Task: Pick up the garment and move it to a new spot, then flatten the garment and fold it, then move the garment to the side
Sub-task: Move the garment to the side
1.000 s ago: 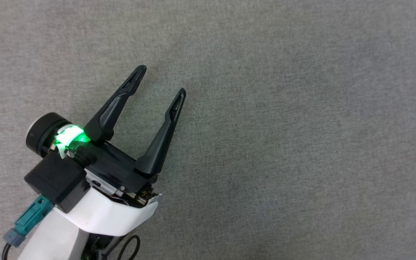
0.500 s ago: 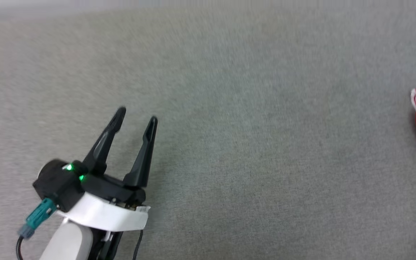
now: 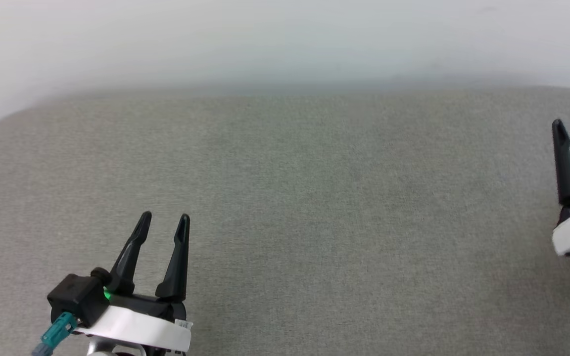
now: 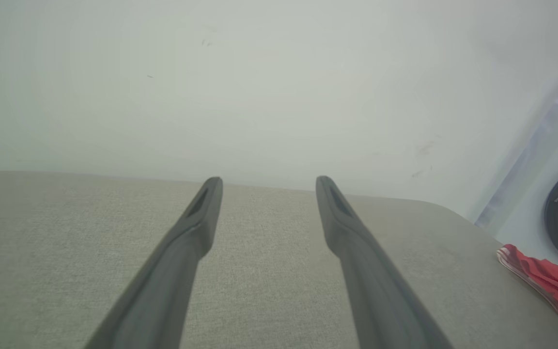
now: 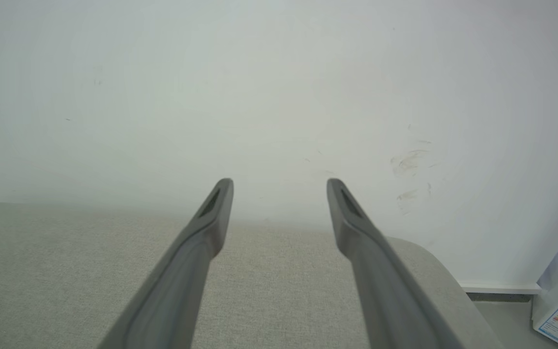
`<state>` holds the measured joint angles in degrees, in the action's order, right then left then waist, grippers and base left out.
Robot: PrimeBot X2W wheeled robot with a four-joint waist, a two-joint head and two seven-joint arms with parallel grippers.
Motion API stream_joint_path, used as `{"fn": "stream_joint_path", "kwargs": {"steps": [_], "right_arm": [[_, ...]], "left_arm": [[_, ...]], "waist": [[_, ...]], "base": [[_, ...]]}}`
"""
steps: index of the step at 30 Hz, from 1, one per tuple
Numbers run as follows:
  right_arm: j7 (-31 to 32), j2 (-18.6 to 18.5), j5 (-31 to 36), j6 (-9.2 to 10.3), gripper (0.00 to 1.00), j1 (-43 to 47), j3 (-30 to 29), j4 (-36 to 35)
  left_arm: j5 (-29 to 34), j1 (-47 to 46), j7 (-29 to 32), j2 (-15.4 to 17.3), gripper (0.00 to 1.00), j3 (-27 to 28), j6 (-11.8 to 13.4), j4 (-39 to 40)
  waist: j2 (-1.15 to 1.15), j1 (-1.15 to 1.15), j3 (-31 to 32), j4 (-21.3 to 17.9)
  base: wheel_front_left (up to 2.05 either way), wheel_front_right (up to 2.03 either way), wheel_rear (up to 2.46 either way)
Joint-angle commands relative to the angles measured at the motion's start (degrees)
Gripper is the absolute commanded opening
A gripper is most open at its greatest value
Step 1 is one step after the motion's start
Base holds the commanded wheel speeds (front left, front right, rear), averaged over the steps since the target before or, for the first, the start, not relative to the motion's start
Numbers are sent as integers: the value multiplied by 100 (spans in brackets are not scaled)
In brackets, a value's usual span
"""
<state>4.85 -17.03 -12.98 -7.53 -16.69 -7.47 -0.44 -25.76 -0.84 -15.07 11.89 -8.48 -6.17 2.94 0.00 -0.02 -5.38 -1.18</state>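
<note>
The red garment (image 4: 545, 276) lies folded at the edge of the grey pad (image 4: 66, 252), at four o'clock in the left wrist view, well apart from the left gripper (image 3: 164, 216). That gripper sits at seven o'clock in the head view, jaws spread, holding nothing. The right gripper (image 5: 279, 183), at three o'clock, is spread and bare too, facing the white wall (image 5: 259, 72).

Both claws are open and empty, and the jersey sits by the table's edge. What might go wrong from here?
1. The jersey lies folded at the table's rim; a nudge may push it off.
2. The left claw is well away from it; a grab by the right claw alone may pull it unfolded.
3. The wall stands close behind the table; a long reach may strike it.
</note>
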Motion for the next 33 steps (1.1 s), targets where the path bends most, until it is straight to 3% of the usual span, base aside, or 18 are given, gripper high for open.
{"fn": "stream_joint_path", "kwargs": {"steps": [1,8,15,23,33], "right_arm": [[-79,107,-80,9,100,126,-23,-70],[-674,720,-141,7,100,1052,127,-337],[-1158,1051,-90,7,100,1611,255,-134],[-1480,1240,-44,7,100,1794,278,104],[-1589,1218,10,7,100,1699,346,319]], "left_arm": [[49,77,-11,-27,100,34,-24,-39],[229,304,-11,-137,100,129,-70,-301],[397,407,-11,-279,100,149,-97,-528],[612,487,-12,-447,100,209,-125,-637],[819,441,-12,-552,100,331,-133,-615]], "waist": [[0,2,164,147],[0,2,404,258],[0,2,535,342],[0,2,549,344],[0,2,582,346]], "base": [[0,0,0],[0,0,0],[0,0,0],[0,0,0],[0,0,0]]}}
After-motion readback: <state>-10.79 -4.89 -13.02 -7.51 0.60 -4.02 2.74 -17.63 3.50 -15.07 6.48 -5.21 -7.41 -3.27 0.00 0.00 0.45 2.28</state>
